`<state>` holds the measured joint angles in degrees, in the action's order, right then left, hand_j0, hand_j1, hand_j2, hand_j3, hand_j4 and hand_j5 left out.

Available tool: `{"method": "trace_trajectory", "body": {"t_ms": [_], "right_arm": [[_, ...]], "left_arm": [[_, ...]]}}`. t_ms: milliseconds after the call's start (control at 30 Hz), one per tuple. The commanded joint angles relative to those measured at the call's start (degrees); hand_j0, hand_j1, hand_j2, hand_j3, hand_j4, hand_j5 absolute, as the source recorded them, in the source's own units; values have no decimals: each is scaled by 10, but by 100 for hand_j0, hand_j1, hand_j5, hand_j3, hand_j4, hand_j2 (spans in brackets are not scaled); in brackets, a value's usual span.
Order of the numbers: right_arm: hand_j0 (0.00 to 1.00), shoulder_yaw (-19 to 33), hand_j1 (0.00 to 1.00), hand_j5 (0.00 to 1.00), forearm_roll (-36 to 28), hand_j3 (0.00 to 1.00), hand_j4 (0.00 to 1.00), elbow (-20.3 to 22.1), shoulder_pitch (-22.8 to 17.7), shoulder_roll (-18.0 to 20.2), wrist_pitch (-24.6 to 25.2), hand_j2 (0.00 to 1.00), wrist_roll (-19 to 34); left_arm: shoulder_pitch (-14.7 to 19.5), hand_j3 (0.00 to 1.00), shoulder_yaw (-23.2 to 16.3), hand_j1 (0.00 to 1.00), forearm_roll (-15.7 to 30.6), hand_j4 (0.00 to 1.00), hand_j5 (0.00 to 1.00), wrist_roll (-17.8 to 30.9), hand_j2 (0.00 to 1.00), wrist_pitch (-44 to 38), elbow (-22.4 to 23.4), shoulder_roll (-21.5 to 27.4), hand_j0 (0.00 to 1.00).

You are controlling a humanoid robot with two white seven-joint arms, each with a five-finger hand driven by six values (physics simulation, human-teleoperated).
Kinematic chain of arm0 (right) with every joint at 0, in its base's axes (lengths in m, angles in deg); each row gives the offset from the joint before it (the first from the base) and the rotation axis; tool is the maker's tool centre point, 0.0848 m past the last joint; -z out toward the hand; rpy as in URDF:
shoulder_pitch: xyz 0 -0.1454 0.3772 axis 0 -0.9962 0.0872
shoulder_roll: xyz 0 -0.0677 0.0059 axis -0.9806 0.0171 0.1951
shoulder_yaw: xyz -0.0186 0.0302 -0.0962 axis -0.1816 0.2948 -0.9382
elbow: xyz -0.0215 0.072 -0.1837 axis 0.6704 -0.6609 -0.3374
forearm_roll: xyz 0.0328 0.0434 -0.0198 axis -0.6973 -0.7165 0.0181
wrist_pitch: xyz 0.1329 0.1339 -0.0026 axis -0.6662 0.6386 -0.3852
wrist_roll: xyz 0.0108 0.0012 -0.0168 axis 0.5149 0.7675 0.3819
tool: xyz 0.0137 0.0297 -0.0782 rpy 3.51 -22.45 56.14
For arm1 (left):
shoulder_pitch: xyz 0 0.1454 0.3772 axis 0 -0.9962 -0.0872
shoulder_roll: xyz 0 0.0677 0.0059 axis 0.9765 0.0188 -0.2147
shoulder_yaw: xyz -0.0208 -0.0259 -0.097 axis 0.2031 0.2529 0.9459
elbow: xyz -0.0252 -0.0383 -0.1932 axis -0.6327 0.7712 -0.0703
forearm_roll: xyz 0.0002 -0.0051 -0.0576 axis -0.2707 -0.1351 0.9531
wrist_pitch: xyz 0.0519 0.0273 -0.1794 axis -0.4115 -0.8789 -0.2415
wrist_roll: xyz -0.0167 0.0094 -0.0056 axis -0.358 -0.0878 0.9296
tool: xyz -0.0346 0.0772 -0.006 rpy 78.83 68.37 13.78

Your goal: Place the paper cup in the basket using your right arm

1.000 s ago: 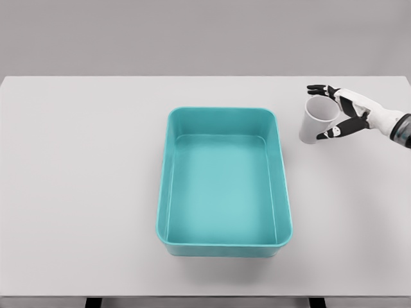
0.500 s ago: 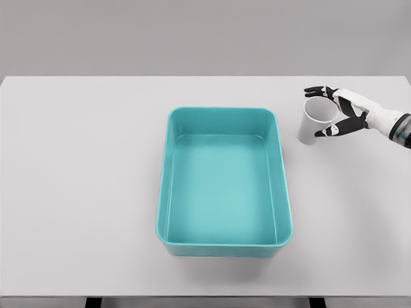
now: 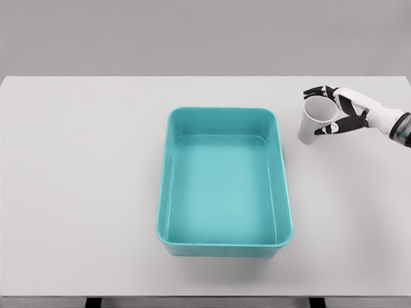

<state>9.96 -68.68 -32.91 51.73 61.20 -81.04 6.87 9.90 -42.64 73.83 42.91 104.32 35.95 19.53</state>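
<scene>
From my station the pale grey surface point(image 3: 83, 192) looked flat, matte and smooth, and its left half lay bare from the far edge to the near edge. Toward the middle sat the basket point(image 3: 223, 114), a teal rectangular tub with rounded corners, a rolled rim and smooth plastic-looking walls sloping inward to a flat floor. I could see nothing inside it. Its long sides ran away from me, and there was open surface on all four sides, with the narrowest strip along the near edge.

Right of the basket's far right corner, near it but apart, I saw the paper cup point(image 3: 313, 124), a white tapered cylinder tilted with its open mouth turned up and toward the right. It looked empty, as far as I could see into it. My right hand point(image 3: 343, 113), white shell with black fingers, came in from the right edge and was clasped about the cup's rim end, fingers curled over the far side and thumb on the near side. I could not tell whether the cup's base touched the surface.
</scene>
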Motion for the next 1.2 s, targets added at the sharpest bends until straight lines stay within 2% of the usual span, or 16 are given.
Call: {"method": "trace_trajectory", "body": {"t_ms": [0,300,667,900,1167], "right_arm": [[81,4,81,81,-4,81,81,2,0,0,-1,81,0],[81,15,81,81,-6,81,81,27,1,8,-16,81,0],[81,40,81,81,-5,81,81,106,2,12,-17,81,0],[81,41,81,81,-5,81,81,137,8,16,-21,81,0],[81,56,81,81,4,81,81,213,9,20,-21,81,0]], "left_arm": [[0,100,0,100,0,100,100,0,100,0,0,0,100],[0,100,0,100,0,100,100,0,100,0,0,0,100],[0,100,0,100,0,100,100,0,100,0,0,0,100],[0,100,0,100,0,100,100,0,100,0,0,0,100],[0,100,0,100,0,100,100,0,100,0,0,0,100]]}}
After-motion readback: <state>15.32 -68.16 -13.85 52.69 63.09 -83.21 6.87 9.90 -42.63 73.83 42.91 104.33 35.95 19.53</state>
